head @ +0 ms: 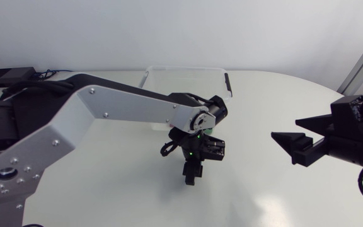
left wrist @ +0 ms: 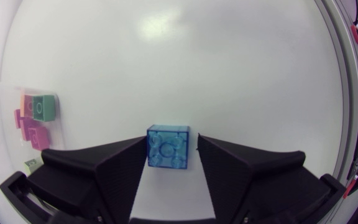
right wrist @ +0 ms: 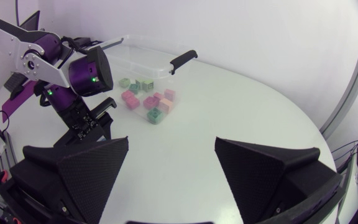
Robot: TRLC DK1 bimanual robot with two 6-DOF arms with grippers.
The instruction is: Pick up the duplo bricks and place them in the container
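A see-through blue duplo brick (left wrist: 168,147) sits on the white table between the fingers of my left gripper (left wrist: 170,155). One finger lies against it and a thin gap shows at the other, so the gripper is open. From above, the left gripper (head: 193,171) points straight down at mid-table and hides the brick. Several pink, green and orange bricks (right wrist: 145,99) lie in the clear container (head: 169,70) behind it. My right gripper (head: 285,131) hangs open and empty above the right side of the table, far from the brick.
The container has a black handle (right wrist: 183,60) on its end nearest my right arm. Through its clear wall the sorted bricks (left wrist: 35,117) show beside my left gripper. A black box with cables (head: 8,77) sits at the far left.
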